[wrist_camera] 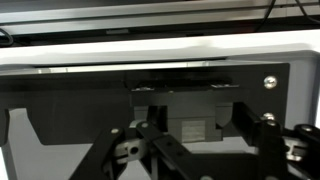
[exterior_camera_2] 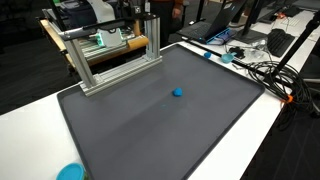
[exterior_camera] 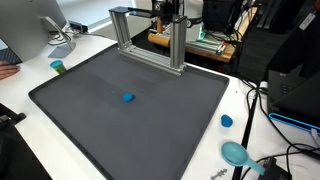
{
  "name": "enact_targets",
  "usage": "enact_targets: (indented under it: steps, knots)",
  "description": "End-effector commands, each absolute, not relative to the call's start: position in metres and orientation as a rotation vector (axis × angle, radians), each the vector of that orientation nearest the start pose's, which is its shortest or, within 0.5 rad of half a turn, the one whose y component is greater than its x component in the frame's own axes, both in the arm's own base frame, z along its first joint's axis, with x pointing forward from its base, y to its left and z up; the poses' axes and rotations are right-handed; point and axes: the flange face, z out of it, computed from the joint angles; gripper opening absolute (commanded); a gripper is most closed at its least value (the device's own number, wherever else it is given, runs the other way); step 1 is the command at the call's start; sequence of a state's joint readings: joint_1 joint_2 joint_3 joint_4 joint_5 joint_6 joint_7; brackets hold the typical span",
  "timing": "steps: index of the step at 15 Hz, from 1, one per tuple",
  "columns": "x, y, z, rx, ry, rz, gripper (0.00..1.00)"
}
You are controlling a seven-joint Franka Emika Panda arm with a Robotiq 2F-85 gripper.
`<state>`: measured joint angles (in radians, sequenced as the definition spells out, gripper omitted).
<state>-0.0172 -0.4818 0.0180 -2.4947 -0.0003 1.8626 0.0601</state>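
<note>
Green small thing (exterior_camera: 57,67) sat far left, off grey mat (exterior_camera: 90,125). Blue ball (exterior_camera: 128,97) lay alone, mid mat. Metal frame (exterior_camera: 150,35) stood at mat's back edge. Claw (exterior_camera: 171,10) hung just above frame. Wrist view showed fingers (wrist_camera: 126,150) spread wide, holding nothing. Looked like early step, no grab made. Next move would need claw lower and lined up with frame's top bar.
</note>
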Motion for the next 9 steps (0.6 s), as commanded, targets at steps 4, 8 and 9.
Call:
enact_targets:
  steps: [4, 8, 9]
  knots:
    - [0.361, -0.008, 0.456, -3.075, 0.187, 0.217, 1.00]
    - [0.356, -0.007, 0.465, -3.067, 0.225, 0.114, 1.00]
    - [0.354, -0.009, 0.469, -3.068, 0.236, 0.079, 1.00]
